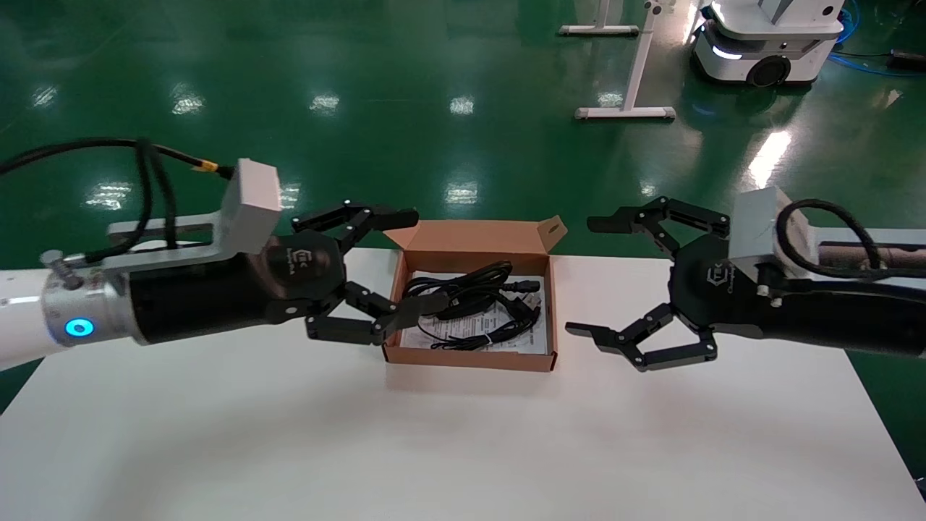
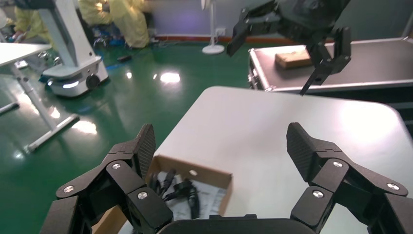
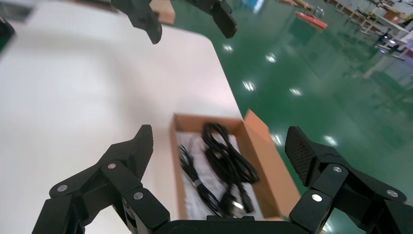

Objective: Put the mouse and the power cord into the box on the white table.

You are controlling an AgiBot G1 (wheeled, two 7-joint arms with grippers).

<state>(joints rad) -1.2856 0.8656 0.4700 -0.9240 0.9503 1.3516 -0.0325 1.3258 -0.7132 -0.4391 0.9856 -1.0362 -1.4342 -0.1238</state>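
The box (image 1: 474, 362) is sitting on the worktop (image 1: 434, 449) with the power cord (image 1: 463, 286) coiled inside; the mouse cannot be made out among the cables. The left pincer (image 1: 396, 269) and right pincer (image 1: 597, 278) are hanging spread and empty beside it, suggesting packing is nearly done.

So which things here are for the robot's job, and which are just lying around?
For the job:
- box
- power cord coiled in the box
- white table
- left pincer, right pincer, both open

Just around:
- wheeled robot
- white stand
- silver case
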